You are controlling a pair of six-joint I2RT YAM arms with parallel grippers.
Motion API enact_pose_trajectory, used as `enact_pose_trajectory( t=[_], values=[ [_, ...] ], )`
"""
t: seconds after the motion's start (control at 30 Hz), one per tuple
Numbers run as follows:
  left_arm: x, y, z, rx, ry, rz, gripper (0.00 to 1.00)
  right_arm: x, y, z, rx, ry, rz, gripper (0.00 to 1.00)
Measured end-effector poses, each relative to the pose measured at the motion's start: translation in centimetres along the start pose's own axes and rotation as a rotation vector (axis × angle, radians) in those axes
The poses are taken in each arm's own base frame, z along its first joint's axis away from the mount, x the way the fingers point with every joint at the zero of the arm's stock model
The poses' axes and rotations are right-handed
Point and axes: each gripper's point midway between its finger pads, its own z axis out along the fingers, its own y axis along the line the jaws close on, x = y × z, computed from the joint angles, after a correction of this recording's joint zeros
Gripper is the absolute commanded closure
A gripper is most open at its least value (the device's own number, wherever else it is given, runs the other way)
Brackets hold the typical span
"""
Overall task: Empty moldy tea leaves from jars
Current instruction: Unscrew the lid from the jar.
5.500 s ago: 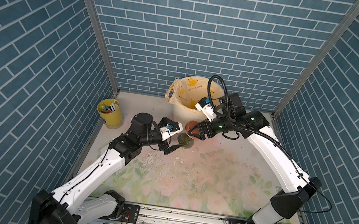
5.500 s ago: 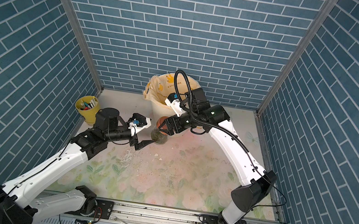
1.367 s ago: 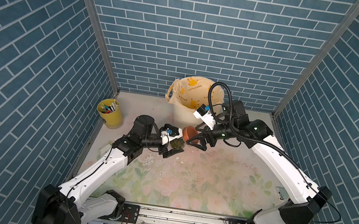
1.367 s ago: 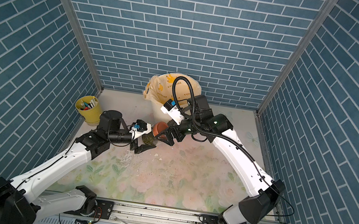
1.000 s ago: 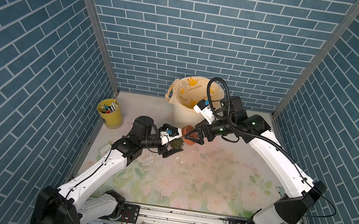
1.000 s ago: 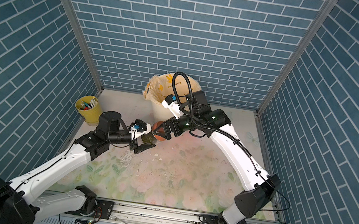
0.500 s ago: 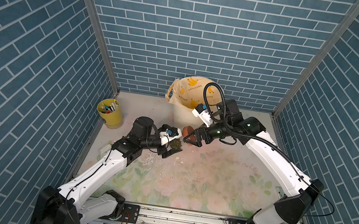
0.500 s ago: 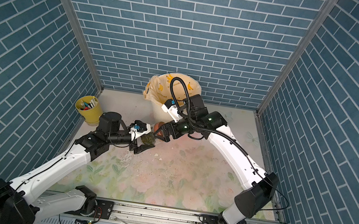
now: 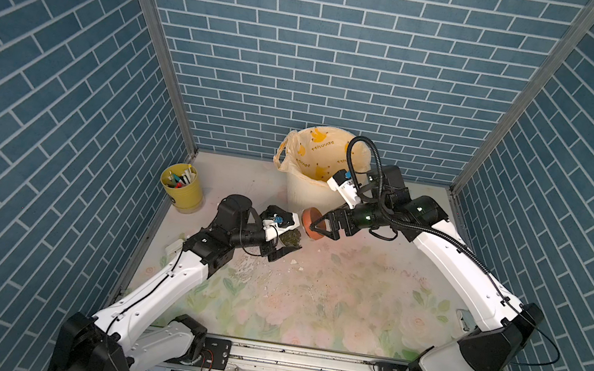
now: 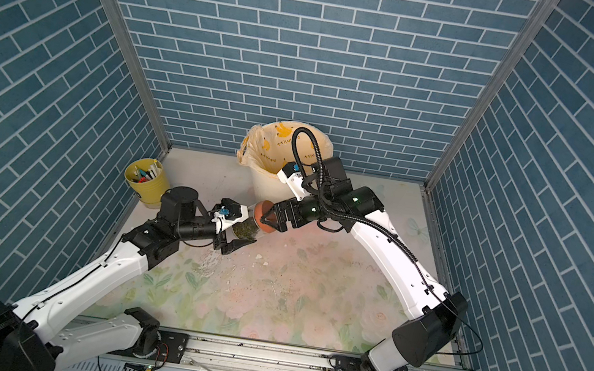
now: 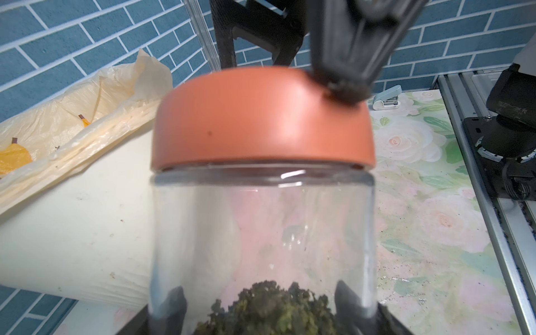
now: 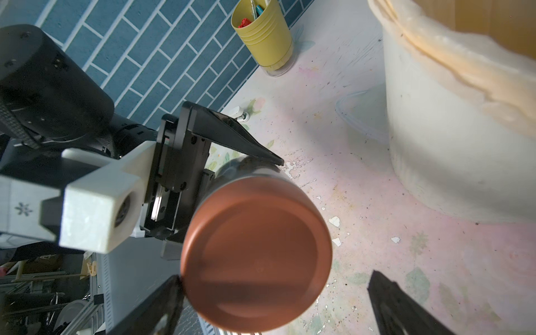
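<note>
The cream bin (image 9: 302, 195) at the back of the worktop (image 9: 349, 302) has not moved; the change is in the arms. Some seconds ago the jar's lid end was turned more toward the back wall, with the right arm coming at it from the bin side. Since then the left arm has swung that end round to face the right arm. In the last second the right arm has only shuffled about the lid. The right gripper (image 12: 275, 277) has opened its jaws wider and now straddles the lid. One fingertip (image 12: 171, 290) touches the rim and the other stands clear of it. So nothing is unscrewed yet. I judge this to be the lining-up before a close-and-twist, with the emptying still all to do.

The left gripper (image 9: 290, 233) is clamped on the jar (image 11: 261, 226) near its base. It holds the jar in the air in front of the bin, between the two arms. The jar's long axis looks close to level, running from the left gripper toward the right one. The base points back into the left gripper — the mouth points at the right arm, angled a little toward the bin.

The reddish-brown lid (image 11: 261, 121) sits fully on, its flat face turned to the right wrist camera.

The tea leaves (image 11: 269, 307) lie heaped at the base end — well short of the mouth.
</note>
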Motion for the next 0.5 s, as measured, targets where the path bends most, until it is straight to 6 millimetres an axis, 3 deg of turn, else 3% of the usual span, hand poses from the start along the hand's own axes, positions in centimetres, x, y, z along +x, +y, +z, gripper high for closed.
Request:
enact_pose_trajectory(
  t=[0.17, 0.5],
  values=[
    [0.0, 0.0, 0.0, 0.0, -0.001, 0.001, 1.0, -0.2, 0.8, 0.3, -0.057, -0.004, 0.008, 0.01],
    [-0.1, 0.1, 0.0, -0.003, -0.004, 0.004, 1.0, 0.1, 0.2, 2.0, -0.087, 0.026, 0.027, 0.01]
  ],
)
